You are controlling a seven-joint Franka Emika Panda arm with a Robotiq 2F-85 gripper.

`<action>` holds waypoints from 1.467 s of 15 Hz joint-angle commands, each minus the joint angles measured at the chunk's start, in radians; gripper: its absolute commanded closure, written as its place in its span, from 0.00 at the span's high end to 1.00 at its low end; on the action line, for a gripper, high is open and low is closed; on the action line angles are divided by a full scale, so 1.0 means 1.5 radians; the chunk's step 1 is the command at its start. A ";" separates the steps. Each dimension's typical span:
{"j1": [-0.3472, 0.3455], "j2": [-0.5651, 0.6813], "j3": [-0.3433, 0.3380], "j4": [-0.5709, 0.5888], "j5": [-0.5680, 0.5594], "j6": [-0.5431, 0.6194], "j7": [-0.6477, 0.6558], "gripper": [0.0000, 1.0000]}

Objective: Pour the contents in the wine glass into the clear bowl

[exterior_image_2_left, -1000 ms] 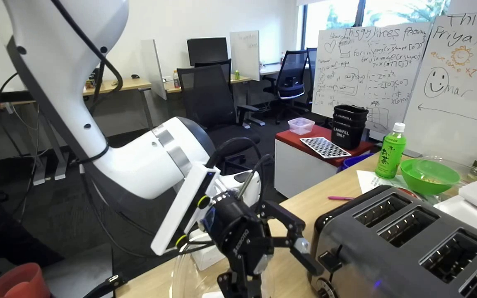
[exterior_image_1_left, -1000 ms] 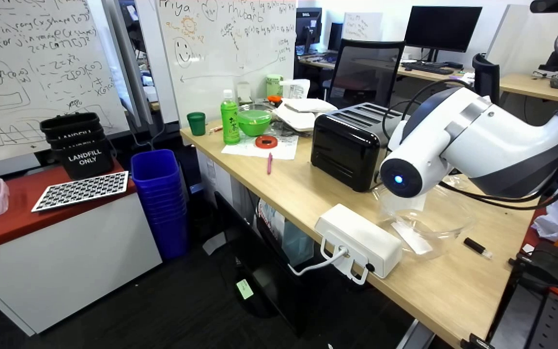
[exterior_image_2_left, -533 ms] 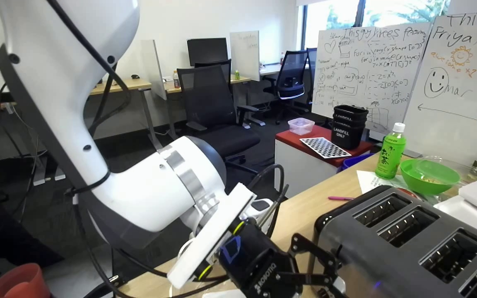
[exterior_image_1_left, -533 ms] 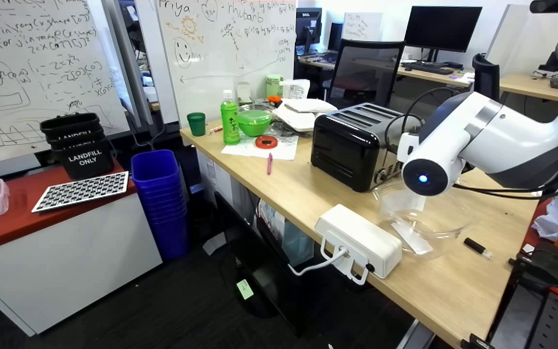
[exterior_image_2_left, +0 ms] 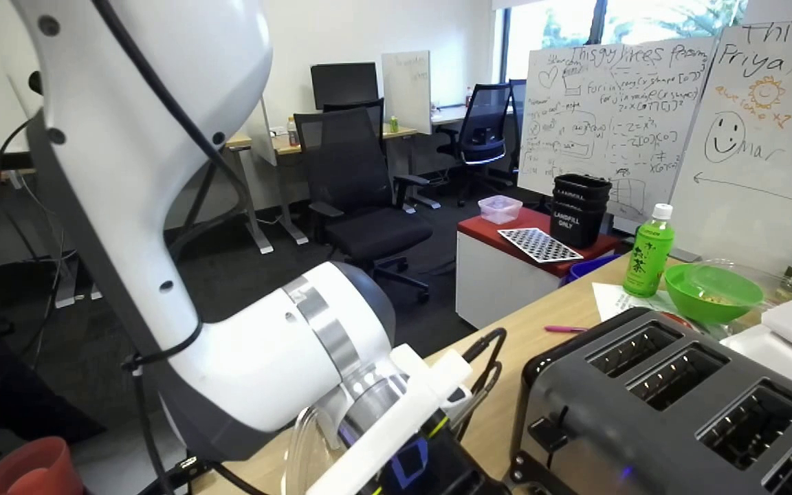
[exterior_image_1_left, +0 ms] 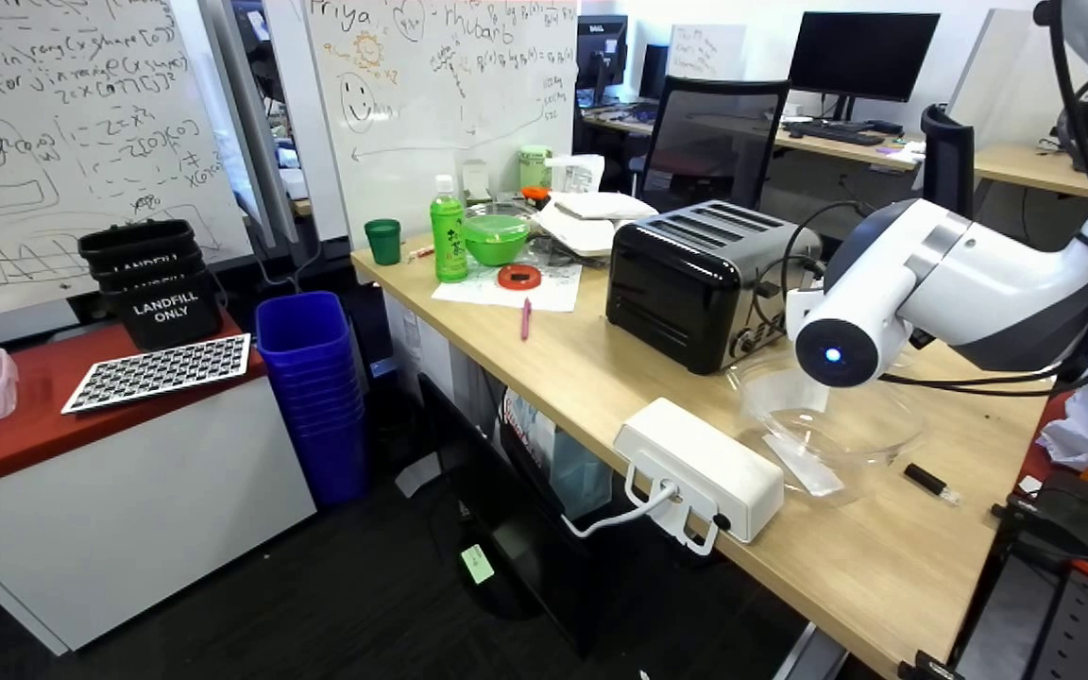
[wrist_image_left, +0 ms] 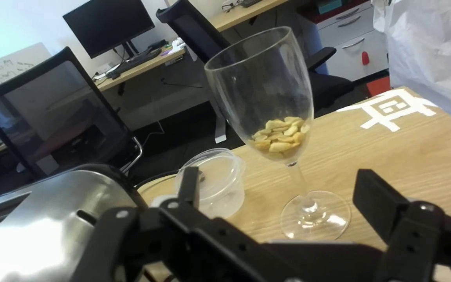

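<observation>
The wine glass (wrist_image_left: 279, 135) stands upright on the table in the wrist view, with pale yellow nuts in the bottom of its cup. My gripper (wrist_image_left: 280, 186) is open; its fingers frame the stem and foot from the near side, without visible contact. The clear bowl (wrist_image_left: 225, 196), a small round see-through tub, stands left of the glass, partly behind my left finger. In an exterior view the gripper body (exterior_image_2_left: 437, 467) is low beside the toaster, its fingertips out of sight. I cannot make out the glass or this bowl in either exterior view.
The toaster (exterior_image_1_left: 695, 283) is close to the gripper's left in the wrist view (wrist_image_left: 53, 227). A large clear plastic container (exterior_image_1_left: 846, 434), a white box (exterior_image_1_left: 700, 467) and a black marker (exterior_image_1_left: 926, 480) lie on the table. A green bottle (exterior_image_2_left: 649, 254) and green bowl (exterior_image_2_left: 712, 292) stand farther off.
The arm has come down and swung, carrying the gripper lower beside the toaster until its fingers left an exterior view. The table objects have not moved.
</observation>
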 commanded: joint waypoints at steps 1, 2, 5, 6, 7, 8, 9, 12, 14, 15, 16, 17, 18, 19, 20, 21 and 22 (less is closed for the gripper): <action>-0.024 0.018 -0.007 0.023 -0.017 0.019 -0.054 1.00; -0.032 0.020 -0.010 0.026 -0.020 0.034 -0.067 1.00; -0.053 0.026 -0.015 0.040 -0.022 0.079 -0.104 1.00; -0.059 0.031 -0.018 0.047 -0.018 0.092 -0.118 1.00; -0.065 0.033 -0.020 0.051 -0.016 0.104 -0.129 1.00; -0.069 0.030 -0.022 0.050 -0.019 0.117 -0.136 1.00; -0.074 0.025 -0.024 0.047 -0.022 0.133 -0.140 1.00; -0.083 0.006 -0.027 0.035 -0.021 0.176 -0.142 1.00; -0.088 -0.006 -0.031 0.029 -0.026 0.200 -0.136 1.00; -0.089 -0.006 -0.034 0.028 -0.025 0.207 -0.135 1.00; -0.090 -0.007 -0.037 0.028 -0.025 0.209 -0.133 1.00; -0.091 -0.011 -0.040 0.024 -0.027 0.213 -0.130 1.00; -0.094 -0.019 -0.044 0.018 -0.030 0.220 -0.126 1.00; -0.096 -0.026 -0.048 0.014 -0.033 0.225 -0.122 1.00; -0.098 -0.034 -0.052 0.008 -0.034 0.229 -0.120 1.00; -0.100 -0.041 -0.055 0.002 -0.036 0.232 -0.117 1.00; -0.101 -0.051 -0.058 -0.006 -0.041 0.236 -0.111 1.00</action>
